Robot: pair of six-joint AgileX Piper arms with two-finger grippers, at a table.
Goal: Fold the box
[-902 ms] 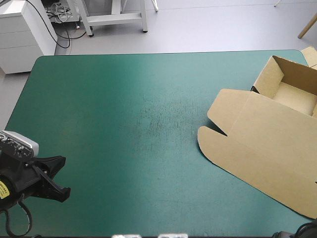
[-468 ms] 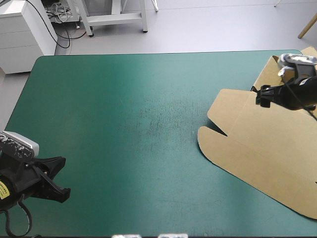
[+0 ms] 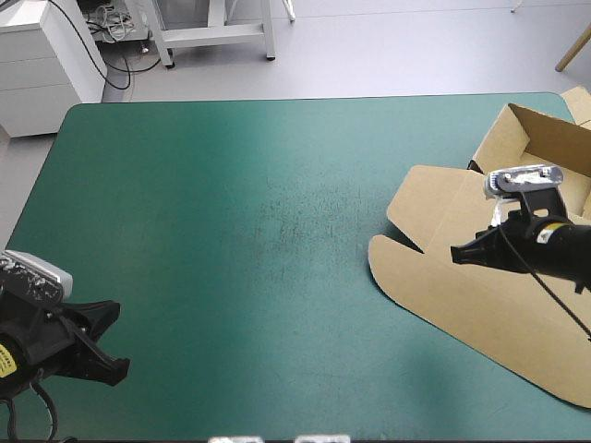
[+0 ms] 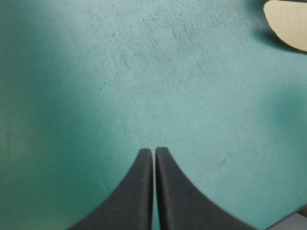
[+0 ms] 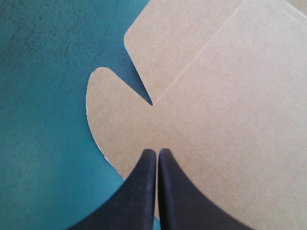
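From above, the box [image 3: 434, 277] lies under my right jaws: its flat lid is below them, and its tray with raised walls is behind and beside them, at the far right corner of the worktop [image 3: 231, 231]. My left jaws sit well apart from it, over bare teal-green cover.

Left wrist: jaws together, one rounded brown flap [image 4: 288, 19] far ahead.

Right wrist: jaws together above the lid, with a notch [image 5: 138, 85] between two flaps just ahead.

Left pincer [image 4: 154, 152] closed to a point, right pincer [image 3: 459, 254] closed too, arm extended, tip pointing leftward.
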